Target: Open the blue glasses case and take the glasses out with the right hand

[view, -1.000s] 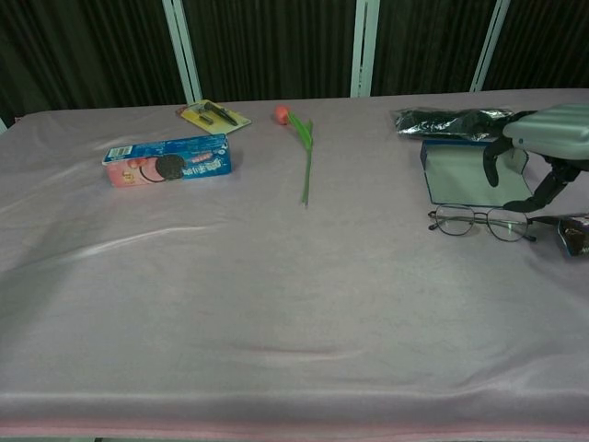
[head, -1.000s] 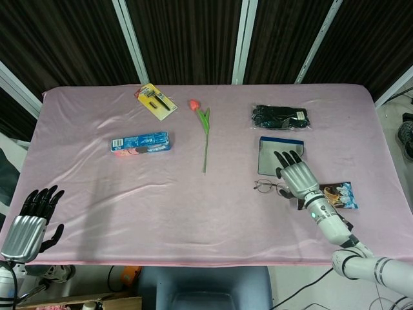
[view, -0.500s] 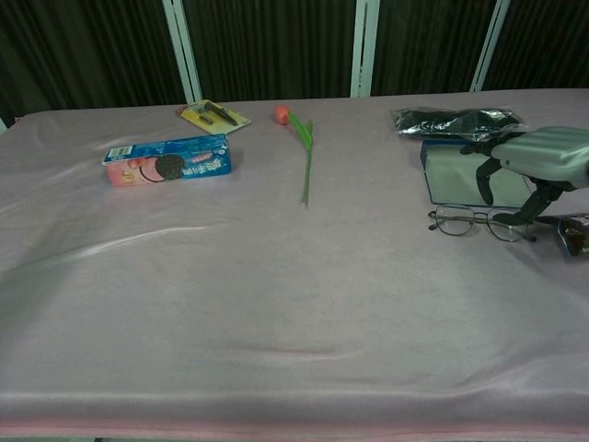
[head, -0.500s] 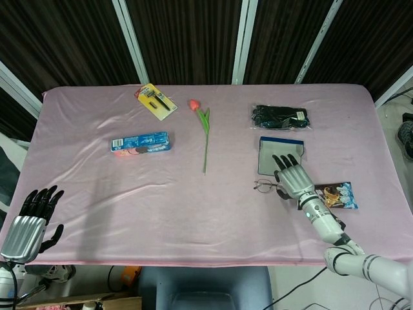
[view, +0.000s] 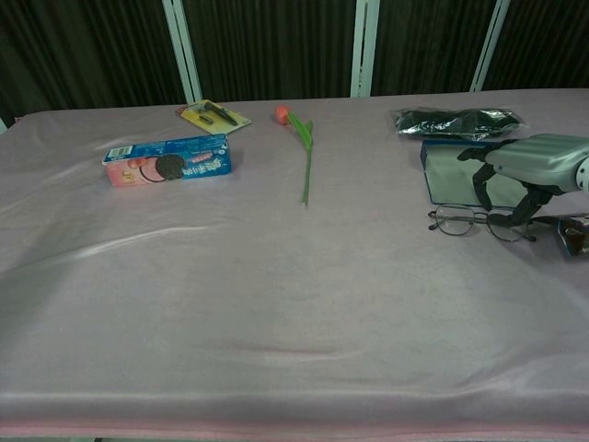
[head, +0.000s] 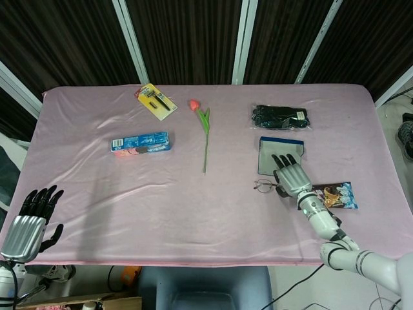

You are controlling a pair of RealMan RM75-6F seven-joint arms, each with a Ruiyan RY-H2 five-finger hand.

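Note:
The blue glasses case [head: 281, 148] lies open on the pink table, its pale lining [view: 453, 179] showing. Thin-framed glasses [head: 265, 186] rest on the cloth just in front of the case, with both lenses [view: 457, 221] showing in the chest view. My right hand [head: 292, 175] is low over the right half of the glasses, fingers spread and pointing toward the case. In the chest view, the right hand's fingertips [view: 482, 195] curve down close to the frame, with nothing gripped. My left hand [head: 31, 218] hangs open off the near left corner, seen only in the head view.
A snack packet [head: 336, 194] lies right of my right wrist, and a black packet [head: 280, 117] sits behind the case. A tulip [head: 204, 132] lies mid-table. A blue cookie box [head: 140, 142] and a yellow pen card [head: 157, 101] lie to the left.
My right hand has sunk lower and drawn slightly back toward me, coming down over the glasses. The left hand, glasses and case have not moved.

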